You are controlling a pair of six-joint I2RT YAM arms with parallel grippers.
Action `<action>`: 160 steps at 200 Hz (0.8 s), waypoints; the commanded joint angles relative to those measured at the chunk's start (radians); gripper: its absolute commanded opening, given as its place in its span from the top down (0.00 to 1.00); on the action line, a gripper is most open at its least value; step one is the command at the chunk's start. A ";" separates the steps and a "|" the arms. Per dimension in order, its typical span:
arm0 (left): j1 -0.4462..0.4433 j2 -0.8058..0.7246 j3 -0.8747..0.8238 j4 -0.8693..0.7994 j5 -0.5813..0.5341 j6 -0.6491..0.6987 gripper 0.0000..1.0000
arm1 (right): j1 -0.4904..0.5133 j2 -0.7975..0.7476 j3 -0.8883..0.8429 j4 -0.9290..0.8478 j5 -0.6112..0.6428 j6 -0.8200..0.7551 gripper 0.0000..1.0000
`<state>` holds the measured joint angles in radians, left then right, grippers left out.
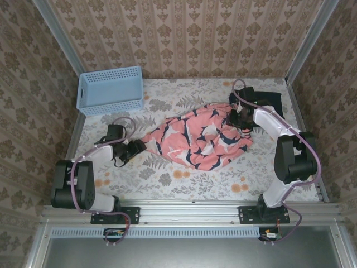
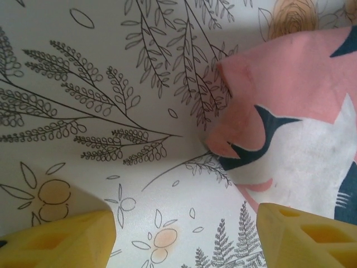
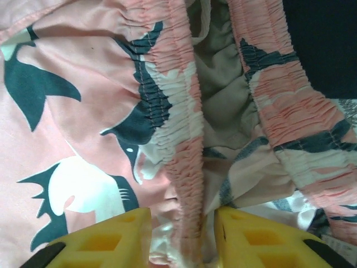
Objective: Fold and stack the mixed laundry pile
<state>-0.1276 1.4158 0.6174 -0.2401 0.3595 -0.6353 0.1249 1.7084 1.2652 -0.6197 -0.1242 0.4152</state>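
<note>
The coral-pink garment (image 1: 195, 137) with navy and white print lies crumpled mid-table. The dark navy garment (image 1: 269, 100) lies flat at the back right, partly under my right arm. My left gripper (image 1: 136, 148) hangs low at the printed garment's left corner (image 2: 290, 111), open, with bare tablecloth between its yellow fingers (image 2: 83, 237). My right gripper (image 1: 237, 120) is at the garment's right end. In the right wrist view its gripper (image 3: 183, 234) is partly open at the gathered elastic waistband (image 3: 178, 128) of the printed garment, with navy cloth (image 3: 323, 44) at the upper right.
A light blue perforated basket (image 1: 110, 89) stands at the back left corner. Patterned walls close the table on three sides, and a metal rail (image 1: 189, 206) runs along the near edge. Floral tablecloth (image 1: 184, 178) shows in front of the garment.
</note>
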 commanded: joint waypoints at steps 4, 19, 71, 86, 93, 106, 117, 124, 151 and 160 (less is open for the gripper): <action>-0.024 0.091 0.046 0.256 -0.025 -0.009 0.35 | 0.004 0.010 -0.030 0.055 -0.067 0.024 0.68; -0.023 0.132 0.067 0.287 -0.009 -0.009 0.45 | 0.004 0.016 -0.037 0.069 -0.068 0.029 0.91; -0.029 0.111 0.117 0.253 0.019 0.012 1.00 | 0.002 -0.024 -0.023 0.003 -0.036 0.020 0.84; -0.029 0.082 0.134 0.229 0.001 0.026 1.00 | 0.002 -0.029 -0.021 -0.026 -0.026 0.008 0.70; -0.029 0.074 0.141 0.219 -0.001 0.029 1.00 | 0.001 -0.030 -0.024 -0.028 -0.027 0.008 0.60; -0.029 0.067 0.157 0.213 -0.001 0.033 1.00 | 0.003 -0.025 -0.030 -0.025 -0.043 0.007 0.57; -0.029 0.069 0.166 0.210 0.002 0.037 1.00 | 0.002 -0.020 -0.043 -0.001 -0.069 0.013 0.58; -0.029 0.074 0.171 0.206 0.002 0.041 0.98 | 0.002 -0.013 -0.046 0.009 -0.086 0.018 0.60; -0.029 0.107 0.177 0.212 -0.008 0.048 0.51 | 0.005 0.005 -0.044 0.021 -0.108 0.029 0.92; -0.029 0.121 0.179 0.212 -0.008 0.049 0.42 | 0.005 0.004 -0.043 0.019 -0.107 0.032 1.00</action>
<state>-0.1566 1.5066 0.7795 -0.0399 0.3443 -0.6094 0.1249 1.7100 1.2327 -0.6025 -0.1967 0.4408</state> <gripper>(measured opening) 0.460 0.095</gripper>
